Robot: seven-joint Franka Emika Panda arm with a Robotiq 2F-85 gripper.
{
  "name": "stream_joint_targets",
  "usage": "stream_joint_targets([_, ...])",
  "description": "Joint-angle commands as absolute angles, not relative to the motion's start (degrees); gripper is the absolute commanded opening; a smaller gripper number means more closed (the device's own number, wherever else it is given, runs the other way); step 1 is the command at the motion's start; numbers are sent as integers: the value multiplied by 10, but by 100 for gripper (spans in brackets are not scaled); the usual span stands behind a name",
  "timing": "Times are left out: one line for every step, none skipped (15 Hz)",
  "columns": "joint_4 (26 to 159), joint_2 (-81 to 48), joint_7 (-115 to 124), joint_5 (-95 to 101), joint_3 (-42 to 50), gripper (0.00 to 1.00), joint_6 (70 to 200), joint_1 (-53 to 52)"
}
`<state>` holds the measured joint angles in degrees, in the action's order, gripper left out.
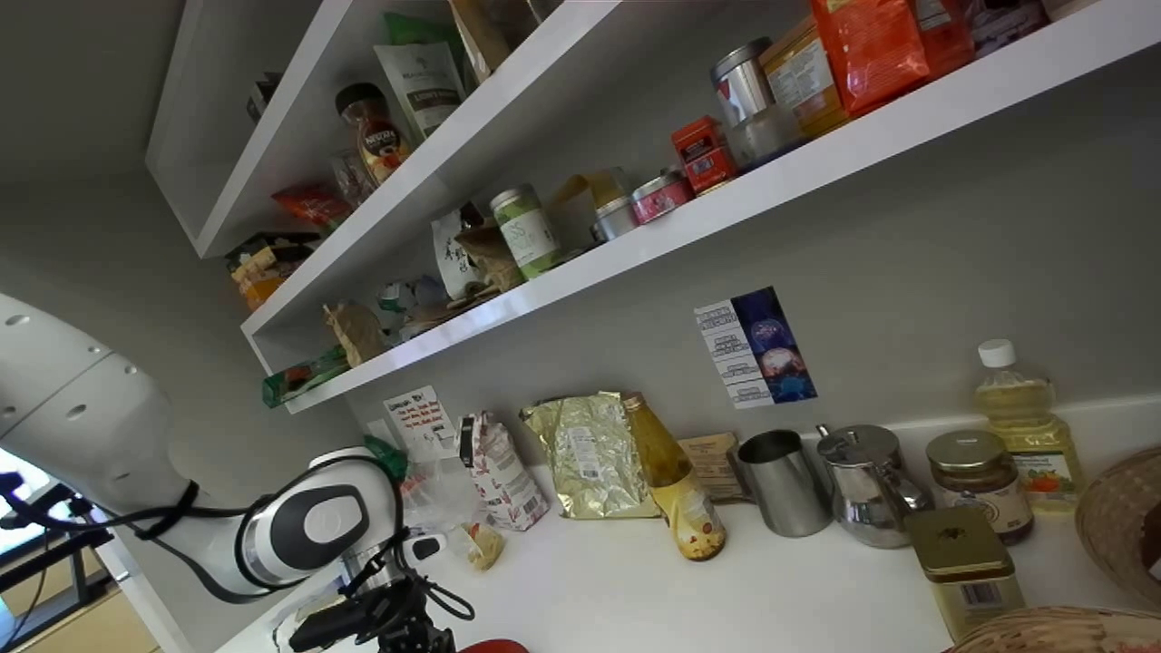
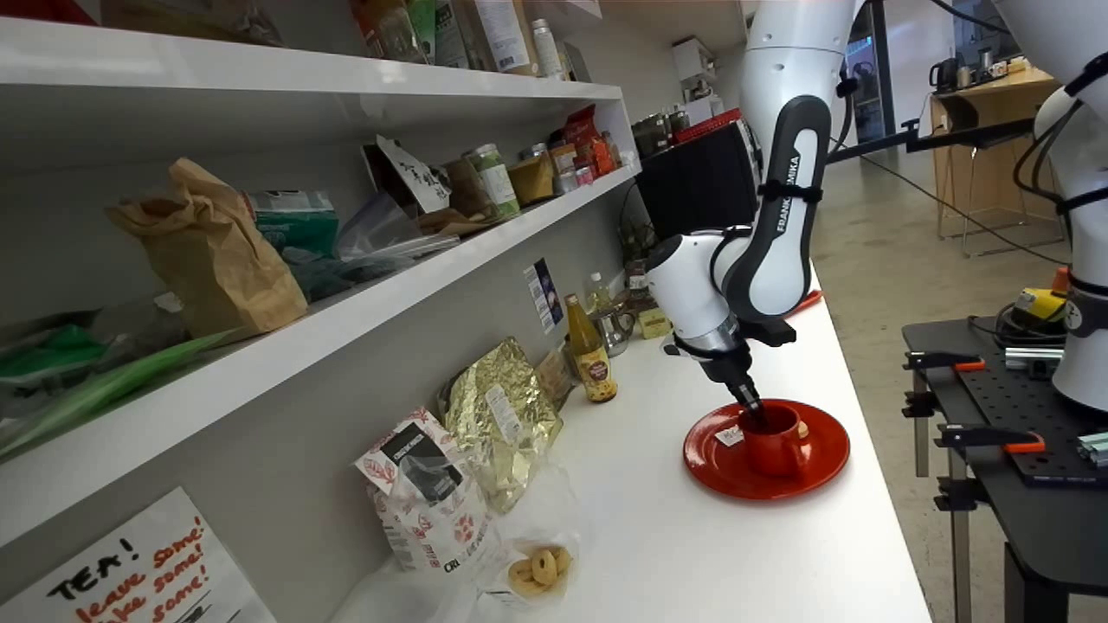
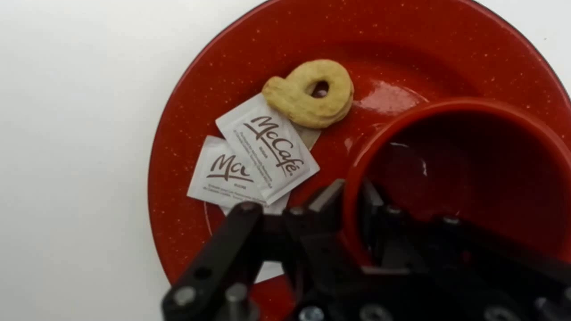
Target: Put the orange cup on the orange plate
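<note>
Black two-fingered gripper (image 3: 353, 191) clasps the wall of a glossy orange-red cup (image 2: 773, 454) over a round, speckled orange-red plate (image 2: 714, 467)

At far left in an exterior view, a white paper note (image 2: 138, 567) with red and black handwriting shows below a long white shelf (image 2: 346, 318), on which a crumpled brown paper bag (image 2: 216, 260) stands. Next comes a white bag (image 2: 441, 519) printed with red leaves, then a shiny gold foil pouch (image 2: 472, 415) with a white label, and, nearer the camera, tan ring-shaped biscuits (image 2: 545, 567) in clear plastic (image 2: 519, 532). Farther right stands a tall yellow bottle (image 2: 591, 355).

The plate lies on a white countertop (image 2: 640, 519). In the wrist view, overlapping white paper packets (image 3: 276, 142) marked McCafé lie on its left part, and a pale tan looped biscuit (image 3: 299, 98) touches the upper one. Right of these come the fingertips (image 3: 328, 195), standing close together: one is outside the cup, one inside, with the cup's wall snug between them, so the gripper has hold of the cup there. The cup itself fills the right side of that view, and in an exterior view it is upright within the plate's rim. Whether its base touches the plate I cannot tell.

A white robot arm (image 2: 792, 173) with a black panel reaches down to the gripper from above. At far right, a dark table (image 2: 1021, 519) carries a white robot base (image 2: 1082, 372) and black clamps (image 2: 978, 435) with orange handles.
</note>
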<state>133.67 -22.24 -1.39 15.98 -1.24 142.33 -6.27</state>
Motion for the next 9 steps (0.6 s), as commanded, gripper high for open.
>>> stream_joint_targets([1340,-219,-16,157,-13,34,1423,-62])
stream_joint_targets([1344,-216,-17,156,-14,41,1421,-61])
stream_joint_targets([1337,-222,-15,159,-12,22,1422,-63])
stream_joint_targets([1338,-222,-15,159,-12,31,1422,-62])
stream_joint_targets([1339,-222,-15,159,-12,38,1422,-62])
stream_joint_targets([1340,-222,-15,159,-12,41,1422,-62])
stream_joint_targets([1340,-222,-15,159,-12,41,1422,-62])
stream_joint_targets([1340,-222,-15,159,-12,41,1422,-62])
stream_joint_targets([1340,-222,-15,159,-12,41,1422,-62])
